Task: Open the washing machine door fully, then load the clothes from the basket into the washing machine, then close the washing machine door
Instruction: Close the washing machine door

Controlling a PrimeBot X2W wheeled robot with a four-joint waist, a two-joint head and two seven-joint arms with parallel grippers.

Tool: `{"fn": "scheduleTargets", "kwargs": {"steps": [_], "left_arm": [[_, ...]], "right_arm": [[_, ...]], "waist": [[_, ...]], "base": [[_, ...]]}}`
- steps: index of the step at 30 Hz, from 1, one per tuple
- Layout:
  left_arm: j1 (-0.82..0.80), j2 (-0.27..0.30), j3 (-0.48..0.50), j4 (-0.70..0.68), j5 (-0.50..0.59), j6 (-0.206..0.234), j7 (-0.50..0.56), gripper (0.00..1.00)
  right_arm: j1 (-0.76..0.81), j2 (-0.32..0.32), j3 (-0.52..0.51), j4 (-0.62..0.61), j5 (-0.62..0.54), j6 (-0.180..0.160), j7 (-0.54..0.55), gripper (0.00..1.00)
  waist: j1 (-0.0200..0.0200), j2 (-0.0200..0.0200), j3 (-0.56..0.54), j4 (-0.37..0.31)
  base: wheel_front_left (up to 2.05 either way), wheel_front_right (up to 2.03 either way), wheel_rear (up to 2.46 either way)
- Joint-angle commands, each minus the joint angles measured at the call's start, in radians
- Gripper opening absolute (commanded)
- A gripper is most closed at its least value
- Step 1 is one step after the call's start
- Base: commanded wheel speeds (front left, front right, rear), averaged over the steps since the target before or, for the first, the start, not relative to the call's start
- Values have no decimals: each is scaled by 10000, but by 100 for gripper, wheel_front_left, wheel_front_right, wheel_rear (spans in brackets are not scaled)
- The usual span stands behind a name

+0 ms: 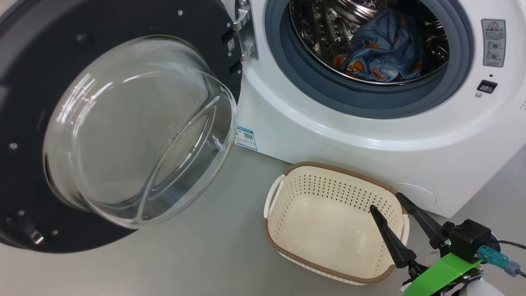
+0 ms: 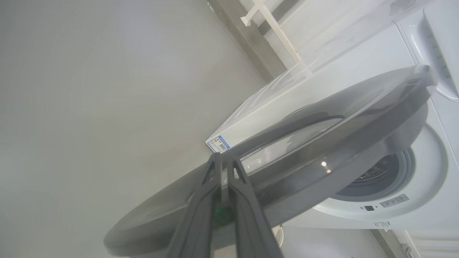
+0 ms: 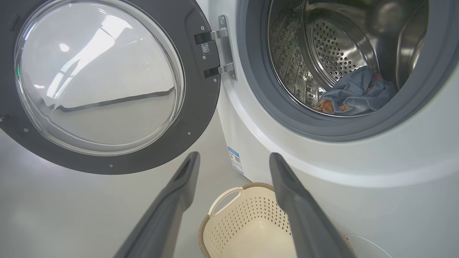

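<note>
Head view: clothes (image 1: 382, 49) in the washing machine (image 1: 370, 135); basket (image 1: 341, 169) empty on grey floor (image 1: 205, 255); door (image 1: 135, 131) wide open. My right tool (image 1: 385, 201) spread, empty, over the basket.

Left wrist view: left tool (image 2: 225, 157) pinched shut, empty, by the door's face; pushing, I fear it skids off the gloss. Beyond, a white frame (image 2: 276, 32).

Right wrist view: right tool may block the door's swing.

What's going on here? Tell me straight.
A two-armed robot is working to close a washing machine. The washing machine door stands wide open, the clothes lie in the drum of the washing machine, and the basket on the floor is empty. The right tool hangs open at the basket; the left tool is shut, close to the door's outer face. The door is not yet closed.
</note>
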Motion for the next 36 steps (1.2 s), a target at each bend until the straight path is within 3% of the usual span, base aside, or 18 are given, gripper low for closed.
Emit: {"fn": "scheduleTargets", "kwargs": {"steps": [1, 18, 36], "left_arm": [[131, 491, 124, -432, -163, -54, 317, 0], [1346, 375, -171, -2275, -985, -74, 1700, 0], [2242, 132, -799, -4305, -1722, -78, 2569, 0]], "right_arm": [[-125, -111, 91, -195, 73, 46, -80, 100], [170, 83, -226, -185, 48, 46, -80, 100], [810, 323, -736, -230, -51, 46, -80, 100]], "waist": [[1, 0, -39, 1], [1, 0, -706, -245], [1, 0, -1351, -1209]], "base": [[0, 0, 0], [0, 0, 0], [0, 0, 0]]}}
